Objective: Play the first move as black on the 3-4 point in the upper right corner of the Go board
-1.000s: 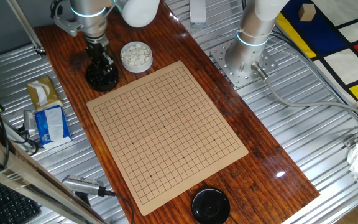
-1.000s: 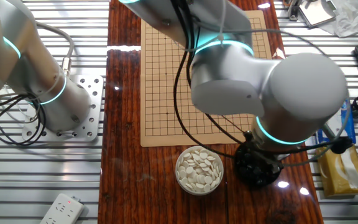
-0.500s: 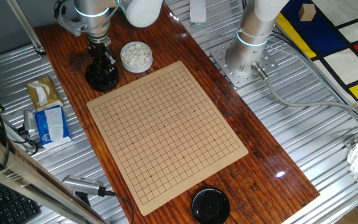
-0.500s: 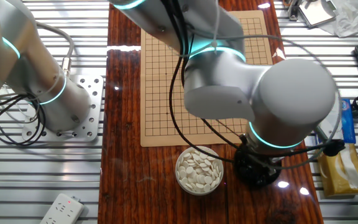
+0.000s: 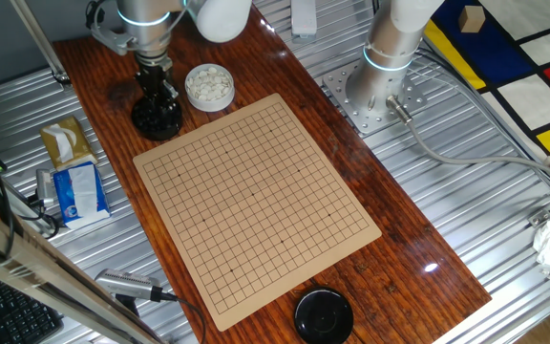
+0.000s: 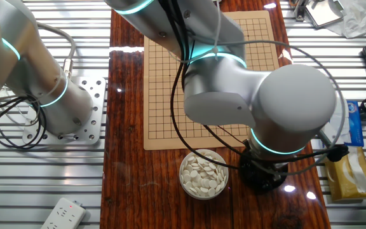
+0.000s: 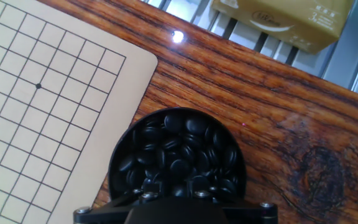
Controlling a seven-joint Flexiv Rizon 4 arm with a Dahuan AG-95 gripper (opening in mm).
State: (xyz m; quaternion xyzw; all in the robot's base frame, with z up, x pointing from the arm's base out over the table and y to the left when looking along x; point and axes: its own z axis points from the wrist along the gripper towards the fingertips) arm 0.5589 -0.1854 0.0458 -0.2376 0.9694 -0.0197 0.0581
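A round black bowl (image 5: 156, 118) full of small glossy black stones (image 7: 180, 152) stands on the wood table just off the Go board's (image 5: 256, 201) far-left corner. My gripper (image 5: 157, 94) hangs straight over this bowl, fingertips down at the stones. In the hand view the gripper (image 7: 173, 195) shows only as a dark body at the bottom edge, and I cannot make out the gap between the fingers or a stone held in them. The board (image 7: 36, 118) is bare, with a corner star point (image 7: 38, 86) near the bowl. In the other fixed view the arm hides most of the bowl (image 6: 261, 177).
A white bowl of white stones (image 5: 208, 86) stands beside the black bowl, also seen in the other fixed view (image 6: 203, 173). A black round lid (image 5: 324, 315) lies off the board's near end. A tissue box (image 7: 284, 22) and a blue pack (image 5: 76, 191) lie beyond the table's edge.
The arm's wrist has shifted slightly, rightward in the fixed view and leftward in the other fixed view. The gripper stays over the black bowl. The board and bowls have not moved.
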